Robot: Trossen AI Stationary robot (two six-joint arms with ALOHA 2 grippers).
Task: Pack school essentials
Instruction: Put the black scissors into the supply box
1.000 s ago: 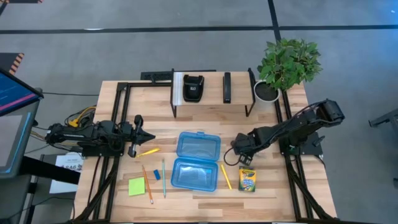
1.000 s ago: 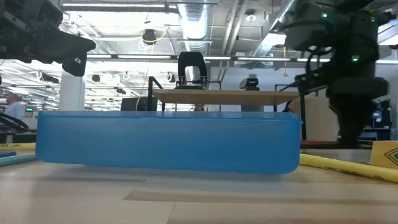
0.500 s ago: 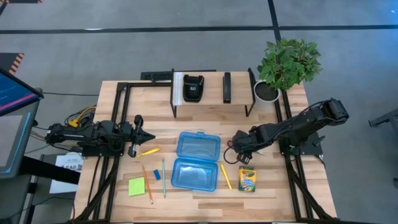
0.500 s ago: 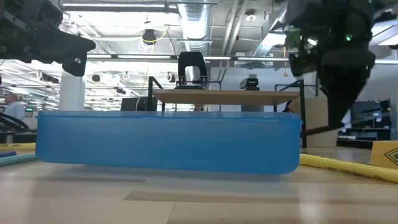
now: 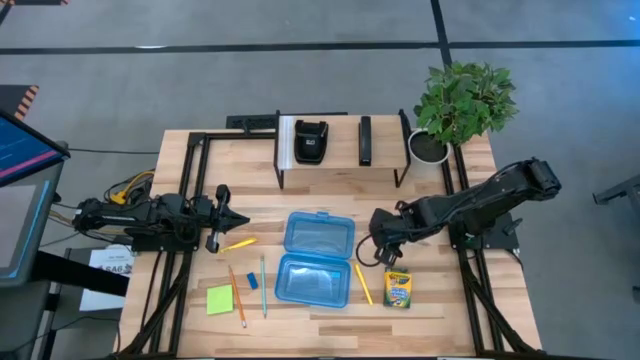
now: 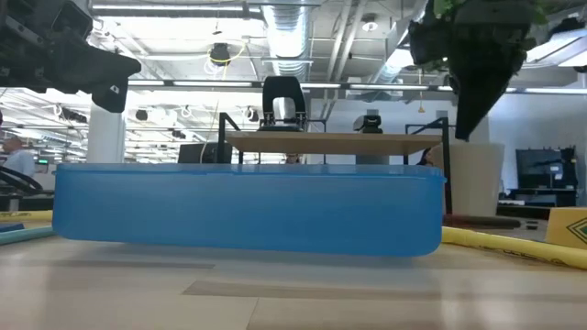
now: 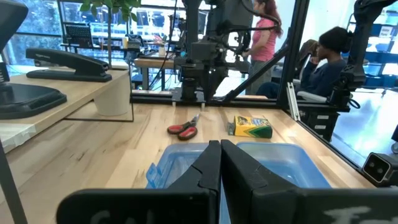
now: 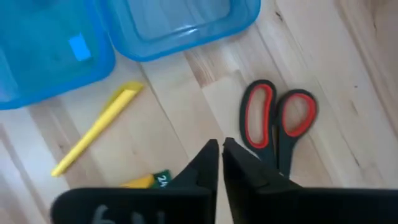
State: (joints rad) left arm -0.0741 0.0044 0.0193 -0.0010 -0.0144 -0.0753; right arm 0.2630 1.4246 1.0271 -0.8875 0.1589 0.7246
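Note:
Red-handled scissors (image 8: pixel 277 121) lie flat on the wooden table (image 5: pixel 440 305), right of the open blue case (image 5: pixel 318 258); the left wrist view shows the scissors (image 7: pixel 183 129) too. My right gripper (image 8: pixel 219 146) hangs above them, pointing steeply down, shut and holding nothing. A yellow pencil (image 5: pixel 363 284) and a crayon box (image 5: pixel 398 288) lie near it. My left gripper (image 7: pixel 219 149) waits shut at the table's left edge. A green sticky pad (image 5: pixel 220 300), blue eraser (image 5: pixel 252 281), orange pencil (image 5: pixel 237 295), teal pencil (image 5: pixel 263 285) and another yellow pencil (image 5: pixel 238 243) lie left of the case.
A light wooden shelf with black devices stands at the far edge, with a potted plant (image 5: pixel 460 100) at the far right corner. Bare wood lies along the near edge in front of the case. People sit in the room beyond the table.
My right gripper has risen well above the table and drifted slightly toward the blue case. The scissors stay lying on the wood.

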